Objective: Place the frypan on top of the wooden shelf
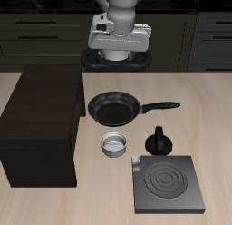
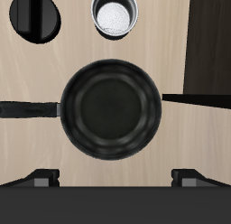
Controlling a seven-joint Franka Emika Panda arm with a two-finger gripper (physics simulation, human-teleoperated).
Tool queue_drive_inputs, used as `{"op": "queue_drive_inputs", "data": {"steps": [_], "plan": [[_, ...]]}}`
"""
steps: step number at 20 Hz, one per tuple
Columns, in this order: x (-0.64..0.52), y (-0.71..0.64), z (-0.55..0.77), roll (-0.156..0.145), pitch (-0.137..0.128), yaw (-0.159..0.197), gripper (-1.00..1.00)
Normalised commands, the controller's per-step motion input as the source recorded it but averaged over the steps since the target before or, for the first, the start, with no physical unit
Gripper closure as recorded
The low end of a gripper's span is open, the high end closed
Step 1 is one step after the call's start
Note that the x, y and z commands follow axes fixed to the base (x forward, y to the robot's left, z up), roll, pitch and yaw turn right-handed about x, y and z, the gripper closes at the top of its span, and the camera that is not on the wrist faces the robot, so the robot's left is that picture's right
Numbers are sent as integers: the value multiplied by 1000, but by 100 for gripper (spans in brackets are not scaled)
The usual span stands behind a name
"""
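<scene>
The frypan (image 1: pixel 114 109), a round shallow black pan, lies on the table with its long straight handle (image 1: pixel 161 106) pointing away from the wooden shelf (image 1: pixel 41 124). The shelf is a large, very dark boxy cabinet standing right beside the pan's rim. My gripper (image 1: pixel 118 54) hangs well above the table, behind the pan, and holds nothing. In the wrist view the frypan (image 2: pixel 110 106) fills the middle, ahead of the open gripper (image 2: pixel 115 178). Both fingertips (image 2: pixel 41 178) stand wide apart. An edge of the shelf (image 2: pixel 209 47) also shows there.
A small grey metal bowl (image 1: pixel 114 144) (image 2: pixel 115 15) sits just in front of the pan. A black knobbed object (image 1: pixel 159 141) stands beside it. A square black stove plate (image 1: pixel 166 183) with concentric rings lies near the table's front edge.
</scene>
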Motion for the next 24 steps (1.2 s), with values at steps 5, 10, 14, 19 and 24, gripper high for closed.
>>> {"op": "queue_drive_inputs", "data": {"steps": [5,10,14,19,24], "plan": [[-159,174,-248,30,-17,36,-100],[-130,78,-299,-17,-23,-22,-100],[-30,35,-333,-34,53,4,-100],[-96,178,-377,72,5,34,-100],[-21,112,-339,45,25,14,-100]]}}
